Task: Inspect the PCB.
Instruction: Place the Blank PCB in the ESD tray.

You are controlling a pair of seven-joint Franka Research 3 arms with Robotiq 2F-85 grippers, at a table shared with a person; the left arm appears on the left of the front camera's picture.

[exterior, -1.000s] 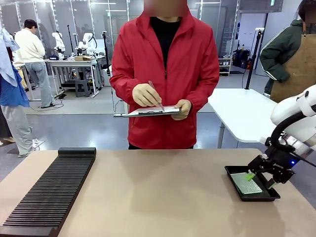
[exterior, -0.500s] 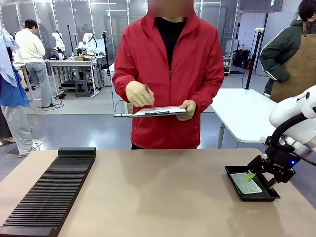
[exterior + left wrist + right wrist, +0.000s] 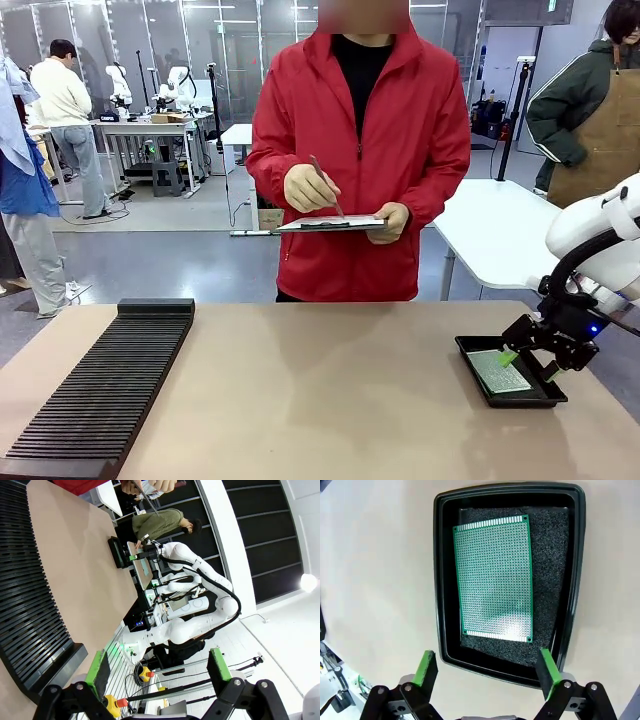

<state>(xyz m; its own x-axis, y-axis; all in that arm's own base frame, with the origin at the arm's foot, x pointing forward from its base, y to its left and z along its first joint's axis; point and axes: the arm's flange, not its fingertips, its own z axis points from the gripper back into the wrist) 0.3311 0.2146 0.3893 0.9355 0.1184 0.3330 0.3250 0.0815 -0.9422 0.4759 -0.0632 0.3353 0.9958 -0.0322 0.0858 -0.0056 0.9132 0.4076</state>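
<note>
A tan bench (image 3: 330, 390) was recorded in a workshop hall, a black tray (image 3: 439, 580) near its right end. The PCB (image 3: 494, 577) lay flat on foam inside. It was judged light, stiff and thin, best taken by opposite long edges. The right hand (image 3: 485, 672) hung above, fully open and empty; the left hand (image 3: 159, 672) likewise.
</note>
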